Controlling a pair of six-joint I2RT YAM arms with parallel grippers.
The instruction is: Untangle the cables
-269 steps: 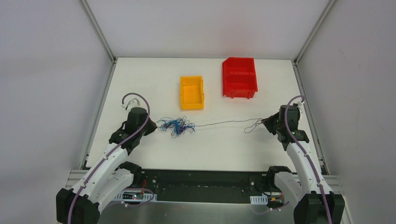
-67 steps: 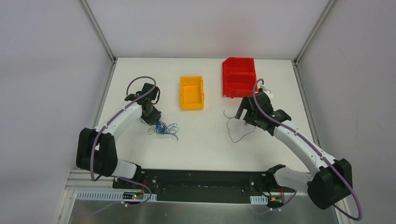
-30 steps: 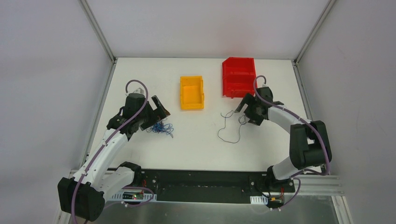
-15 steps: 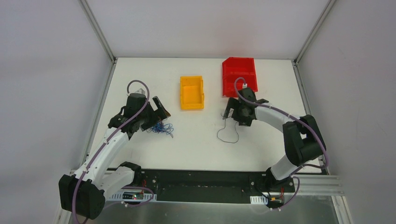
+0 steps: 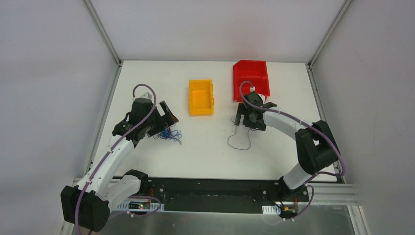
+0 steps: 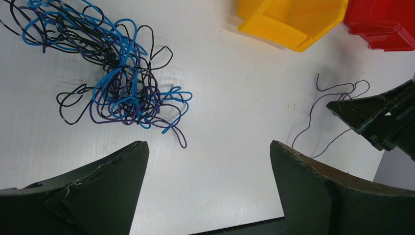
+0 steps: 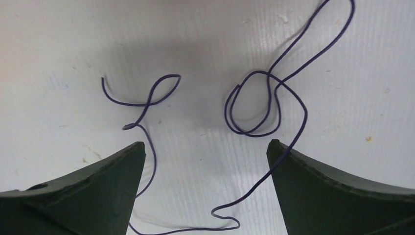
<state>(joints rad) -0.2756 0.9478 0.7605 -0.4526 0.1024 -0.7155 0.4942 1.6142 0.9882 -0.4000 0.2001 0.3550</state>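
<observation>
We see the cables as a curly knot of blue, black and purple threads on the table, by the left gripper, which is spread wide and empty. One purple strand lies apart in loose loops under the right gripper, equally wide.

A tangled blue-and-black cable clump lies well apart from one loose dark strand.

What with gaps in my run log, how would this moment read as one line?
left end effector: open, near blue-black cable tangle | right end effector: open, over lone dark wire | nothing held
</observation>
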